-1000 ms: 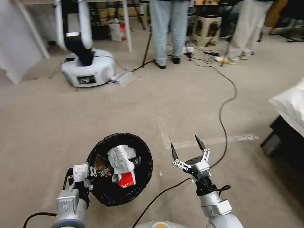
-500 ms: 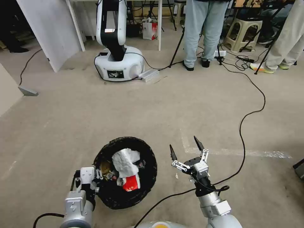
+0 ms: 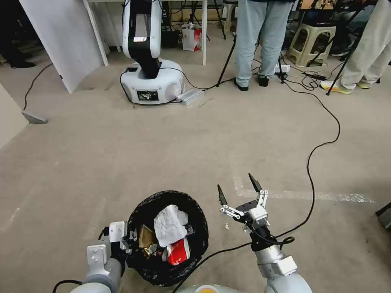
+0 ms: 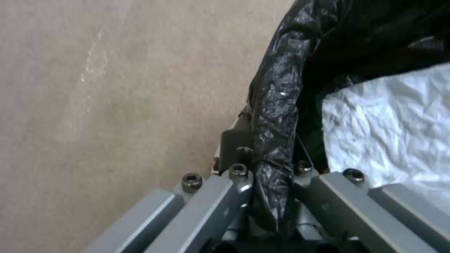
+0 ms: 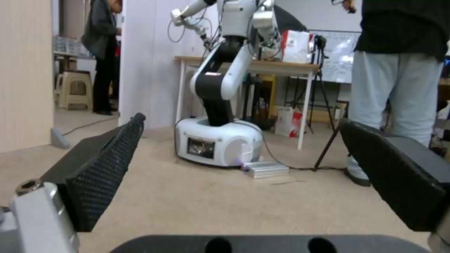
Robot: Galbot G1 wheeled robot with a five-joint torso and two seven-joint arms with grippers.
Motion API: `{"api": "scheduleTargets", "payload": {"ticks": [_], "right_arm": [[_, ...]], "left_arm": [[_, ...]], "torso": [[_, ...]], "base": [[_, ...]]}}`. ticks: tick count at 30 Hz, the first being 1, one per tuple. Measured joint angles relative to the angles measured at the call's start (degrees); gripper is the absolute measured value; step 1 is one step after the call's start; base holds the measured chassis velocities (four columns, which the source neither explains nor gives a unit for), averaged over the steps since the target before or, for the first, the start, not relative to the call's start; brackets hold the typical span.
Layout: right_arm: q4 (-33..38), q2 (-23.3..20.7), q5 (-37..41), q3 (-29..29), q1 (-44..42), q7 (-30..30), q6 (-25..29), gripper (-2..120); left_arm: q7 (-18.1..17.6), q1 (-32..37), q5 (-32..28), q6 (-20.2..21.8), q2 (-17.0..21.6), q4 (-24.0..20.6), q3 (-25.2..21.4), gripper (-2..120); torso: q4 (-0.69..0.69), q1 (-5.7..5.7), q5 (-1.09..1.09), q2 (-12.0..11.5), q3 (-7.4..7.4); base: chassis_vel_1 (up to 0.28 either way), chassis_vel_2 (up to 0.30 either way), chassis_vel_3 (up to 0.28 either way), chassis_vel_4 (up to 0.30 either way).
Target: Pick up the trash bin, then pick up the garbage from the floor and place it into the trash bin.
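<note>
The left gripper (image 3: 129, 238) holds the trash bin (image 3: 195, 252) by its near-left rim, its fingers (image 4: 237, 172) clamped on the lip with the black liner (image 4: 274, 116) pinched between them, as the left wrist view shows close up. The bin hangs off the floor (image 3: 163, 154) in front of the robot's left side, already carrying garbage: a crumpled white tissue (image 3: 170, 224), a red-and-white packet (image 3: 178, 252) and a tan wad (image 3: 146, 237). The right gripper (image 3: 240, 194) is raised beside the bin on the right, its fingers (image 5: 105, 158) spread wide with nothing between them, pointing out over bare floor. The main risk, as I judge it, lies in that one-sided rim hold: the glossy liner could slide between finger and plastic, and the bin could tilt or drop, spilling what it holds. The tissue sits high near the rim and could tumble out on a sharp turn. A black cable (image 3: 313, 154) crosses the floor just beside the right arm and could snag it or the base. No loose litter is visible on the floor ahead.
</note>
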Motion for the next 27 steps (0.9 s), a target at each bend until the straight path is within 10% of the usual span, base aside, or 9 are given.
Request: {"api": "scheduleTargets", "payload": {"ticks": [23, 27], "right_arm": [[-1.29, -0.04, -0.43, -0.71, -0.76, -2.12, 0.85, 100], [-1.52, -0.13, -0.53, -0.70, -0.77, -2.59, 0.85, 100]], "left_arm": [[1.52, -10.38, -5.06, -3.21, -1.21, 13.25, -1.44, 0], [2.51, -10.49, -5.22, -4.21, -1.23, 12.99, -1.40, 17]], "torso": [[0.01, -0.01, 0.04, 0.01, -0.01], [-0.01, 0.00, -0.06, 0.01, 0.00]], "base": [[0.000, 0.000, 0.000, 0.000], [0.000, 0.000, 0.000, 0.000]]}}
